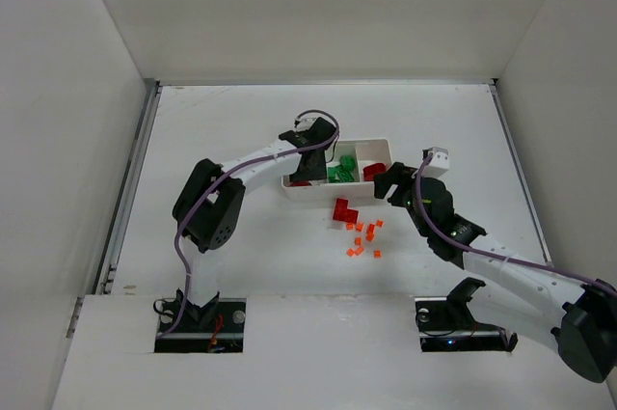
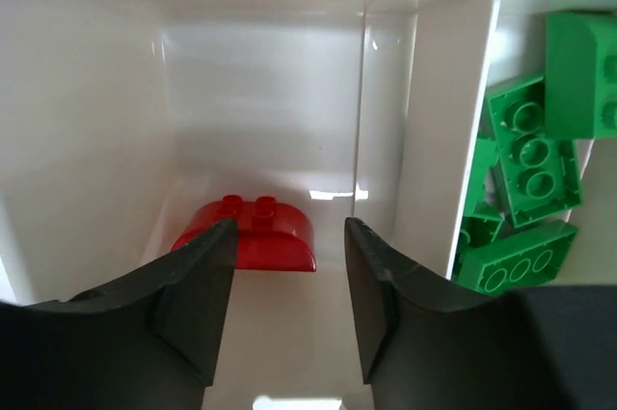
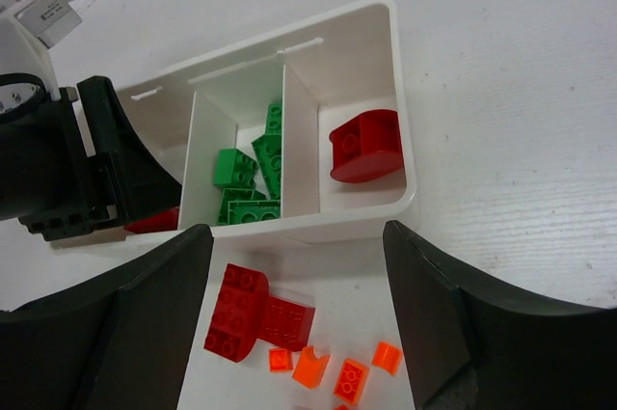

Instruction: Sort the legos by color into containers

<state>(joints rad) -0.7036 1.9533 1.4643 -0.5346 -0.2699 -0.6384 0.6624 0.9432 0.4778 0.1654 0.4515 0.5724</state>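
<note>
- In the top view, the white tray (image 1: 384, 147) is seen lying slantwise near the middle of the bench (image 1: 231, 121). The left pincer (image 1: 307, 161) is set over its left compartment, and the right pincer (image 1: 388, 181) hangs just beside its right end.
- The green bricks (image 1: 339, 174) are heaped in the middle compartment, and a curved red brick (image 1: 372, 171) lies in the right one.
- The loose red bricks (image 1: 344, 209) are found on the bench just in front of the tray, with the orange bits (image 1: 364, 236) scattered near them, towards the arms.
- The bench is matt white and is closed in by plain white walls (image 1: 77, 92) on three sides.
- In the left wrist view, the left pincer's black fingers are spread moderately apart and nothing is gripped.
- A rounded red brick (image 2: 249, 233) with two studs lies on the compartment floor just beyond the fingertips, its left end hidden behind the left finger. Contact cannot be told.
- The compartment's thin walls are glossy, and light is reflected in them. The green bricks are seen past the partition on the right.
- In the right wrist view, the right pincer is spread wide and is empty.
- The tray's near wall is framed between its fingertips. The loose red bricks and the orange bits lie on the bench between the fingers.
- The bench surface is shown finely grained. The bricks are smooth, studded plastic.
</note>
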